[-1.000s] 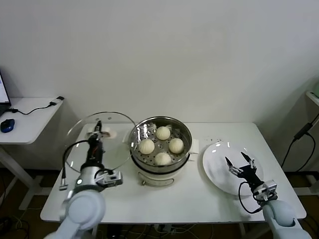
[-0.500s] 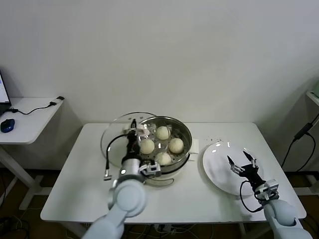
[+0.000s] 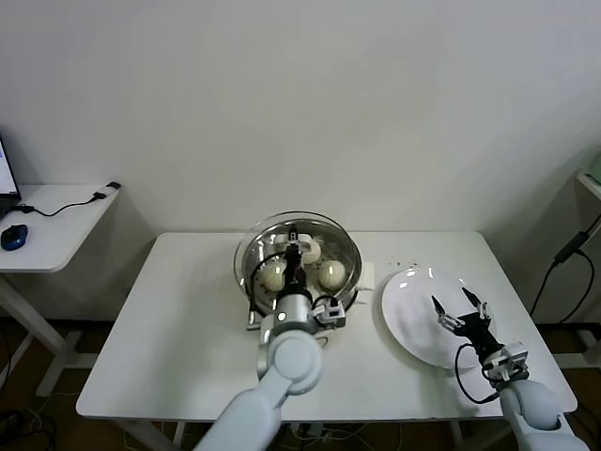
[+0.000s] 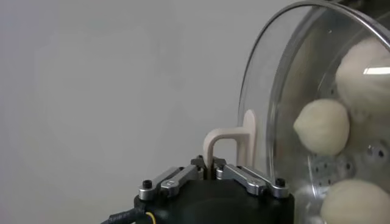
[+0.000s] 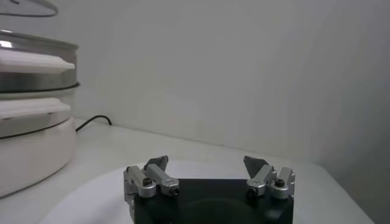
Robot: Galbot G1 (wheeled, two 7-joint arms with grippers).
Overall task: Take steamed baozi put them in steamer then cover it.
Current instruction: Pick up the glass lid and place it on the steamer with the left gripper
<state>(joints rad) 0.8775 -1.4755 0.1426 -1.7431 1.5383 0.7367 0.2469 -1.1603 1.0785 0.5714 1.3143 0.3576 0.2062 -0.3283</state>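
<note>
Left gripper [image 3: 295,246] carried glass lid [image 3: 299,252] over steamer [image 3: 346,282], lid level

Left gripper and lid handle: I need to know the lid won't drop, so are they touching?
Touching. The left wrist view shows the left gripper shut on the white handle of the glass lid.

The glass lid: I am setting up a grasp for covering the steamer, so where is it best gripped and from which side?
Grip the glass lid by its white loop handle, coming from above along the lid's axis. The handle stands proud at the dome's centre, thin enough for the left gripper, now shut on it; the smooth glass probably offers no other hold.
</note>
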